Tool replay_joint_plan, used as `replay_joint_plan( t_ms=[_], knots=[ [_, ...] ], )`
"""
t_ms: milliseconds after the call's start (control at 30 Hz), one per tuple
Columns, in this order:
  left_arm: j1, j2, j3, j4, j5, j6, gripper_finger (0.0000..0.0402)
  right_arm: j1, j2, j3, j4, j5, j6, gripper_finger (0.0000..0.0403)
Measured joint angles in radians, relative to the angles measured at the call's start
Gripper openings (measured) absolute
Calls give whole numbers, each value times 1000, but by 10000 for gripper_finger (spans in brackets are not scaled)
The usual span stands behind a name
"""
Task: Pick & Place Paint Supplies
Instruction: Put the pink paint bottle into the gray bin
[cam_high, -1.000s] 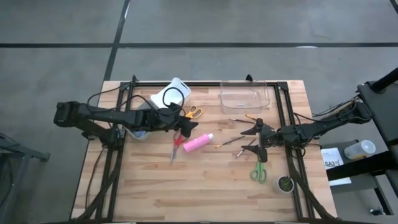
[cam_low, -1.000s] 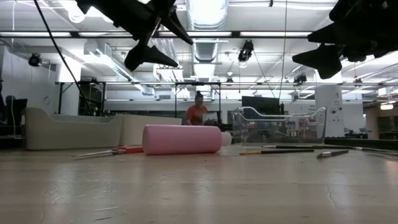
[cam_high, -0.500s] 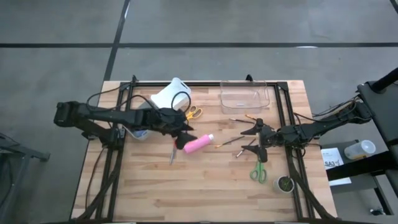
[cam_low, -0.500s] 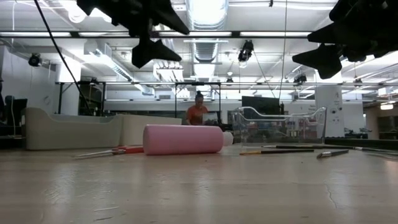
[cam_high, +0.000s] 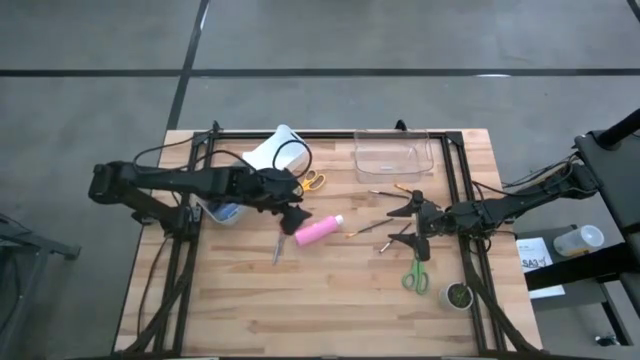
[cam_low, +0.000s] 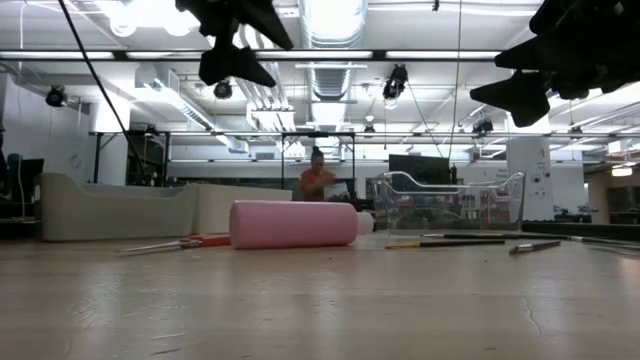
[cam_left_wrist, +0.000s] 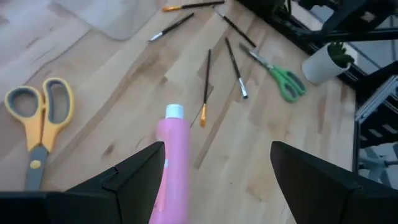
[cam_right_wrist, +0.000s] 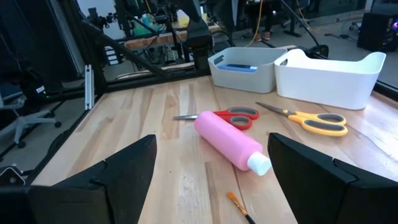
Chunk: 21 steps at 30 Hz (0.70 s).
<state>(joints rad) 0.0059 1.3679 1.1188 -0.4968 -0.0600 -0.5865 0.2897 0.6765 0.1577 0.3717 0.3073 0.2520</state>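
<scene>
Wooden table (cam_high: 330, 290) carries everything. Left gripper (cam_high: 290, 206) hangs spread and empty high over the pink bottle's (cam_high: 316, 231) base, mid-table. Brushes (cam_high: 372, 228) lie between bottle and right gripper (cam_high: 404, 225), which hangs spread, empty, near the right edge.

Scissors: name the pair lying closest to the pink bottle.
The red scissors, lying right beside the pink bottle. The yellow scissors lie farther off, and the green scissors are across the table.

left tool (cam_high: 292, 210) hangs open high above the pink bottle (cam_high: 318, 229); right tool (cam_high: 404, 224) waits open.
</scene>
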Motion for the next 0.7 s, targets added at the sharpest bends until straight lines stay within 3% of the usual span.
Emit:
replay_joint_plan(
  t_ms=[200,533,700],
  knots=[
    [-2,114,80,-50,8,-16,304,0,0,0,0,0,2,306],
    [-4,386,331,-323,34,18,303,0,0,0,0,0,0,306],
    [-4,483,377,-359,29,55,303,0,0,-1,0,0,1,306]
  ],
)
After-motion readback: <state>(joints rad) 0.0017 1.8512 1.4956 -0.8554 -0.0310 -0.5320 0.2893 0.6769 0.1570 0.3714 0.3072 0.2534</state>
